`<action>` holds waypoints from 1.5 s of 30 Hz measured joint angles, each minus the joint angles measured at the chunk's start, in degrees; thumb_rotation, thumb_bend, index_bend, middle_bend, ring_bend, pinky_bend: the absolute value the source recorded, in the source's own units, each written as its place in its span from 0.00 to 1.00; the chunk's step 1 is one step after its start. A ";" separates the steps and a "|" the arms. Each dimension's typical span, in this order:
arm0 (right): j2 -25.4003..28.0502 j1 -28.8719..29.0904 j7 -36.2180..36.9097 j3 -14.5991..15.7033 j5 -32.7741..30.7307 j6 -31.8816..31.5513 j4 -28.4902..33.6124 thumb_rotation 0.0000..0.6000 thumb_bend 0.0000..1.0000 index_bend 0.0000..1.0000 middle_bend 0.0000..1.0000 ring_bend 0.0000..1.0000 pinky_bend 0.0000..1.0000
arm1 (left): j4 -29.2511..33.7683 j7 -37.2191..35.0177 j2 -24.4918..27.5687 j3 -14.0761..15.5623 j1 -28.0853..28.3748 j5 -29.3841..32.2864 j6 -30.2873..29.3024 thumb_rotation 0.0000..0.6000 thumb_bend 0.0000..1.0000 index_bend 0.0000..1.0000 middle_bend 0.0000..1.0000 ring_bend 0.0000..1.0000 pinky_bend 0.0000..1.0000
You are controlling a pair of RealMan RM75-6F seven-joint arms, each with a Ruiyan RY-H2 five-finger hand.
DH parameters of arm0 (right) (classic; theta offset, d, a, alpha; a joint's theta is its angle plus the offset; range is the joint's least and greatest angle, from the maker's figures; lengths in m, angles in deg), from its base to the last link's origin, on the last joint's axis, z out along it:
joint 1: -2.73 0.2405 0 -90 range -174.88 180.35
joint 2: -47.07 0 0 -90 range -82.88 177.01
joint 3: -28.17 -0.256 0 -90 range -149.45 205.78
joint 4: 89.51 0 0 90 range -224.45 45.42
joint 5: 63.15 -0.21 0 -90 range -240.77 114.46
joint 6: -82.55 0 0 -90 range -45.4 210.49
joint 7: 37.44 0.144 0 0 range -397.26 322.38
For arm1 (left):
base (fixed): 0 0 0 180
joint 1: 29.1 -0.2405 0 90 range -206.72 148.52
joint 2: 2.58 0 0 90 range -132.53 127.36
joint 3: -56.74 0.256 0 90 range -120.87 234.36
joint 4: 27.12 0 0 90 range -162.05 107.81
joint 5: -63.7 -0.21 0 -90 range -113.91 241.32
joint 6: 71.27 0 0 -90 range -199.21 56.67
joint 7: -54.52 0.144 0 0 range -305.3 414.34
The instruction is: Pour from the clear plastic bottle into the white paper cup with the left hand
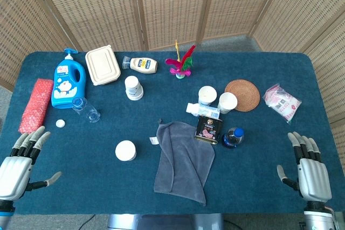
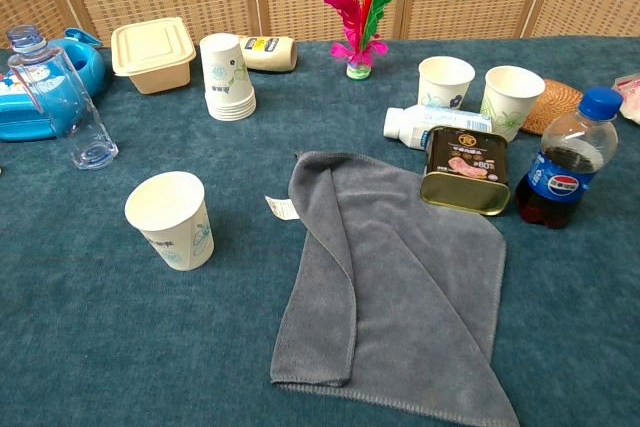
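Observation:
The clear plastic bottle [image 1: 86, 109] [image 2: 62, 99] stands at the left of the blue table, beside the blue detergent jug. A small white cap [image 1: 60, 124] lies on the table near it. The white paper cup [image 1: 125, 150] [image 2: 172, 219] stands upright and apart, nearer the front, to the right of the bottle. My left hand [image 1: 19, 165] hovers over the front left corner, fingers spread, holding nothing, well short of the bottle. At the front right corner my right hand [image 1: 310, 168] is also spread and empty. Neither hand appears in the chest view.
A blue detergent jug [image 1: 68, 84], red packet [image 1: 36, 105] and lunch box [image 1: 102, 65] sit at the back left. A grey cloth [image 1: 183, 160] lies in the middle. A tin [image 1: 209, 129], cola bottle [image 1: 233, 137] and two more cups [image 1: 215, 99] stand to the right.

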 measured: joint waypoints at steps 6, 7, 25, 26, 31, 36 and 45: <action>0.00 -0.19 0.56 0.01 0.27 -0.13 -0.31 1.00 0.40 0.00 0.03 0.00 0.00 | 0.23 0.38 -0.04 0.00 0.13 0.04 0.51 0.74 0.23 0.05 0.03 0.00 0.00; -0.04 -0.23 0.80 0.05 0.34 -0.15 -0.40 1.00 0.39 0.00 0.03 0.00 0.00 | 0.28 0.42 -0.07 -0.01 0.11 -0.03 0.47 0.74 0.23 0.04 0.03 0.00 0.00; -0.81 -0.55 2.92 0.13 0.21 0.47 -2.20 1.00 0.39 0.00 0.03 0.00 0.00 | -1.05 -7.25 0.13 -0.74 0.53 1.53 1.08 0.75 0.23 0.00 0.02 0.00 0.00; -0.82 -0.54 2.94 0.09 0.08 0.51 -2.23 1.00 0.39 0.00 0.03 0.00 0.00 | -1.27 -8.37 0.13 -0.92 0.66 1.97 1.28 0.75 0.23 0.00 0.03 0.00 0.00; -1.01 -0.21 2.91 -0.33 -0.90 1.19 -2.58 1.00 0.39 0.00 0.03 0.00 0.00 | -3.28 -15.56 -0.06 -2.09 1.72 4.80 3.14 0.74 0.23 0.00 0.02 0.00 0.00; -1.06 0.12 2.68 -0.70 -1.71 1.72 -2.60 1.00 0.39 0.00 0.03 0.00 0.00 | -6.48 -21.97 -0.68 -3.28 3.10 7.94 6.13 0.73 0.23 0.00 0.02 0.00 0.00; -1.09 0.67 1.97 -1.09 -3.32 2.78 -2.42 1.00 0.40 0.00 0.03 0.00 0.00 | -14.50 -40.97 -3.49 -5.47 5.38 11.23 11.21 0.72 0.22 0.00 0.02 0.00 0.00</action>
